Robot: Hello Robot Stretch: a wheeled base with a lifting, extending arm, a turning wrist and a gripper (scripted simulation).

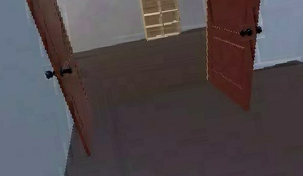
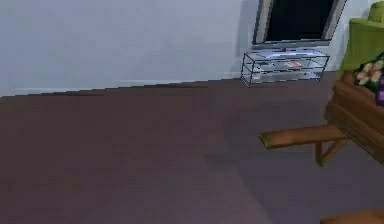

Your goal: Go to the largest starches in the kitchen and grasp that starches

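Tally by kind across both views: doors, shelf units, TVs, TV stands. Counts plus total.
Doors: 2
Shelf unit: 1
Television: 1
TV stand: 1
Total: 5

1 television [image 2: 297, 18] on glass stand [image 2: 285, 66] | wooden furniture [image 2: 345, 125], possibly a chair | dark floor [image 2: 120, 150]

forward: through doors [image 1: 235, 32] to far shelf [image 1: 161, 14] | side: faces television stand [image 2: 285, 66]

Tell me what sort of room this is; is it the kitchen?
Likely a living room, not a kitchen: a dark flat-screen television on a glass-shelved metal stand, brown wooden furniture with a green cushion, and an open reddish-brown door ahead.
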